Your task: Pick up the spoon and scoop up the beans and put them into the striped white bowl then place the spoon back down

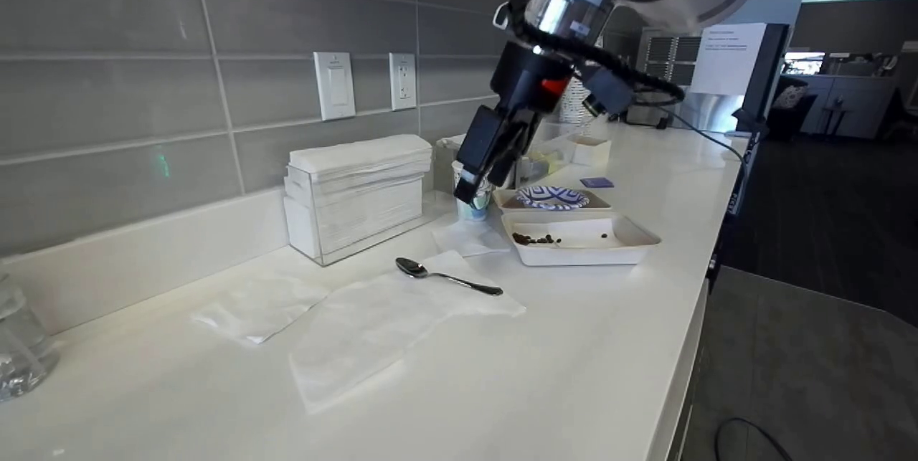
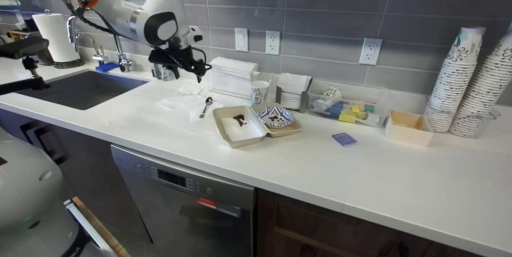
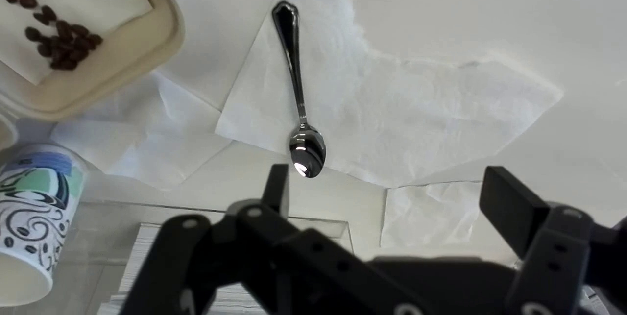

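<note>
fingers (image 3: 512, 209): spread wide along the bottom of the wrist view, one near centre, one well to the right; we see nothing held.
height: in both exterior views they hang well above the bench (image 1: 545, 382).
spoon (image 3: 297, 82): lying up-frame from the fingers, just left of the frame's middle, scoop end toward them, handle toward the top.
nearer finger: the one at frame left, just beside the scoop end in the wrist view, though higher than it.
spoon's long axis: nearly straight up and down, handle end leaning slightly left, so almost square to the fingers' closing line; we judge little turning is needed.
our next move: probably a shift up-frame and left, to centre the handle in the gap, then down.
napkin (image 3: 431, 114): under the handle, with the scoop tip reaching past its edge.
beans (image 3: 68, 48): upper left of the wrist view, gathered mostly in a corner of the tray (image 3: 142, 58).
striped white bowl (image 2: 265, 114): farthest off, right of the beans, near the middle of an exterior view; dark marks inside, beans or pattern we cannot tell.
</note>
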Robot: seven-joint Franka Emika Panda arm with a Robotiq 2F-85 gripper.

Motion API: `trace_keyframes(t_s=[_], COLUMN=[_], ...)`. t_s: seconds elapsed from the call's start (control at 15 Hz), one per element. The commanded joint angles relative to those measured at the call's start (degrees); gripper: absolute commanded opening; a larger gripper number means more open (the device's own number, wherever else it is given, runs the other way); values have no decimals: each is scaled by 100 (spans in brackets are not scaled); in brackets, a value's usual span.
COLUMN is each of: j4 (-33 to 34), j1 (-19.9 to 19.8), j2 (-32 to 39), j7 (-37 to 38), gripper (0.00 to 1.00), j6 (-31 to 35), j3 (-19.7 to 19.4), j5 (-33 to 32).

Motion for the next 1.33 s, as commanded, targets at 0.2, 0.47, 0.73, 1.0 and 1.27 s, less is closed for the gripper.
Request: trace_keyframes(t_s=[0.2,0.47,0.73,1.0,1.27], j4=[480,499,406,404,419], j1=[18,-139,-307,-281,-293], j2=[1043,1407,1444,1573,1863], j7=[-966,-1064,-870,-1009,-1061], gripper=[100,100,100,100,100], j6=[630,1206,1435,1598,1871], j3=[170,336,451,328,369], j5=[191,228,29,122,202])
